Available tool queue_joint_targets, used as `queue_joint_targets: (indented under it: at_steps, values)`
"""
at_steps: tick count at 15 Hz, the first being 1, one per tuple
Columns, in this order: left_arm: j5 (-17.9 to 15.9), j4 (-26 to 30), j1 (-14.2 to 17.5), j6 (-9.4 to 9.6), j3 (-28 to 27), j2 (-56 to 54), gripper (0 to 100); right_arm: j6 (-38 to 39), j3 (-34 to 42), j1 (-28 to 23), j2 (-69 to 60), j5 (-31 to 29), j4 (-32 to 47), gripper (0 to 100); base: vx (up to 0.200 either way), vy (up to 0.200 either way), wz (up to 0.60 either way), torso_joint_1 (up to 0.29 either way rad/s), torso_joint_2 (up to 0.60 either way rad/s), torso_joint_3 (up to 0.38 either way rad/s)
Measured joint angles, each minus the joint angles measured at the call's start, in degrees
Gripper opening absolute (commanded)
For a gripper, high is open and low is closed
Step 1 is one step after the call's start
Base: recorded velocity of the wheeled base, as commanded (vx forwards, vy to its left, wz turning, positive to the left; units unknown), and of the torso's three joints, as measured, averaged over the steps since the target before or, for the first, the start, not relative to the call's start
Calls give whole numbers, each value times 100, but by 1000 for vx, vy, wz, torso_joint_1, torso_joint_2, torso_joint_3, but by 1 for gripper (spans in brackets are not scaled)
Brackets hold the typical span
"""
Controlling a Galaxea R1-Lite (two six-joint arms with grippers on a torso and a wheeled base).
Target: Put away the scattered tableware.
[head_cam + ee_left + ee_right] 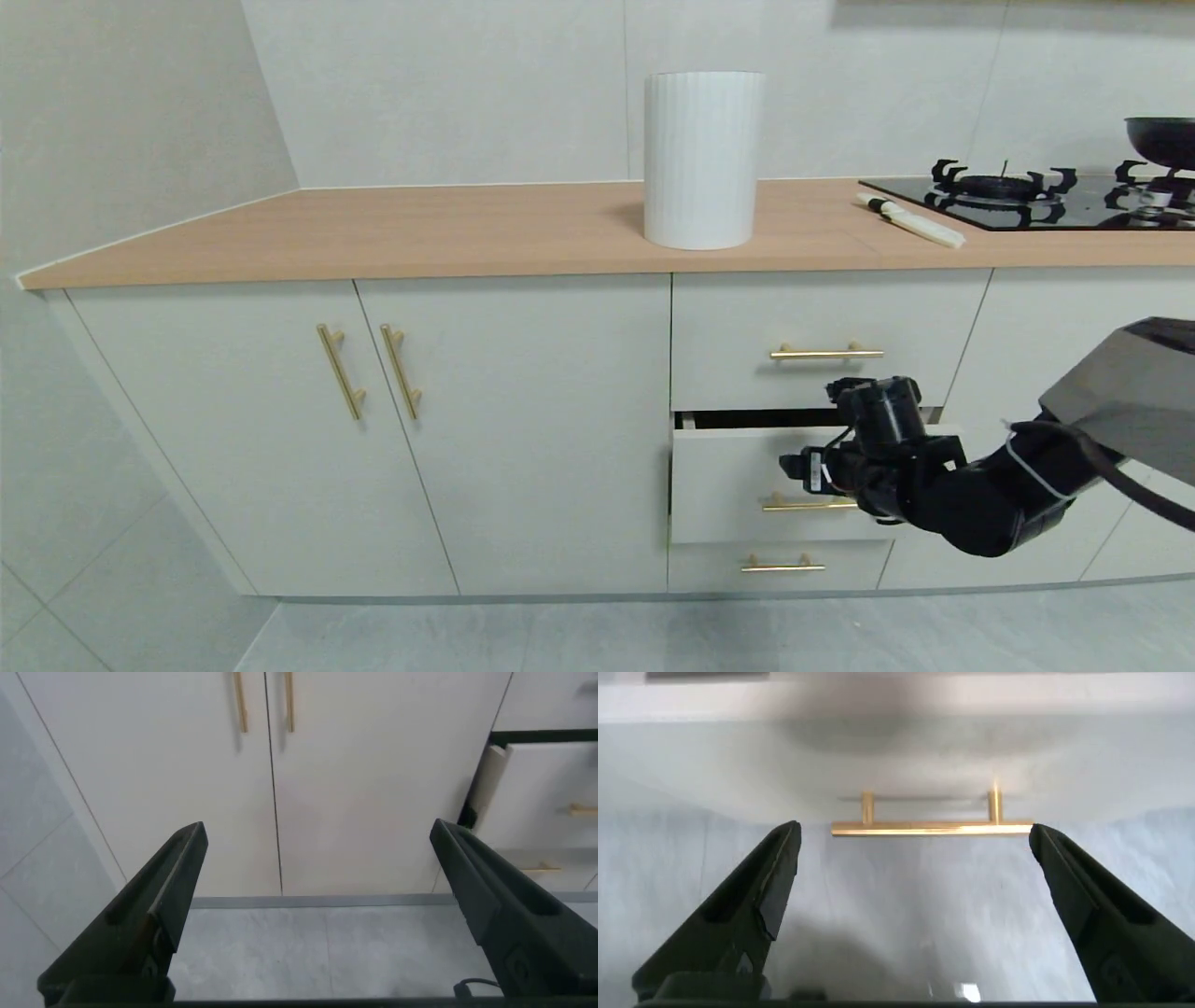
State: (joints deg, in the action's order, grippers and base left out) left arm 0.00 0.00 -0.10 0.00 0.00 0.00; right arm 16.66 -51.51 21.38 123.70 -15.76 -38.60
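A white knife-like utensil with a dark handle (pixel 908 221) lies on the wooden counter (pixel 420 229) beside the hob. Below it the middle drawer (pixel 738 485) stands pulled out a little, showing a dark gap above its front. My right gripper (pixel 795 465) sits low in front of that drawer, just above its gold handle (pixel 808 505). In the right wrist view this gripper (pixel 913 833) is open, holds nothing, and a gold handle (pixel 931 829) lies ahead between the fingers. My left gripper (pixel 318 826) is open and holds nothing, facing the cupboard doors (pixel 271 775) near the floor.
A tall white ribbed canister (pixel 702 159) stands on the counter. A black gas hob (pixel 1027 201) with a dark pan (pixel 1162 140) is at the far right. Shut drawers sit above (pixel 826 354) and below (pixel 782 566) the open one. Double doors (pixel 373 373) are to the left.
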Motion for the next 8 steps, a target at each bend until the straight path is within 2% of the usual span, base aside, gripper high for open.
queue_joint_targets:
  at_steps: [2, 8]
  values:
    - [0, 0, 2, 0, 0, 0, 100, -35, 267, 0, 246, -29, -1015, 100, 0, 0, 0, 0, 0, 0]
    - [0, 0, 0, 0, 0, 0, 100, -30, 217, -66, 898, -411, -1891, 100, 0, 0, 0, 0, 0, 0]
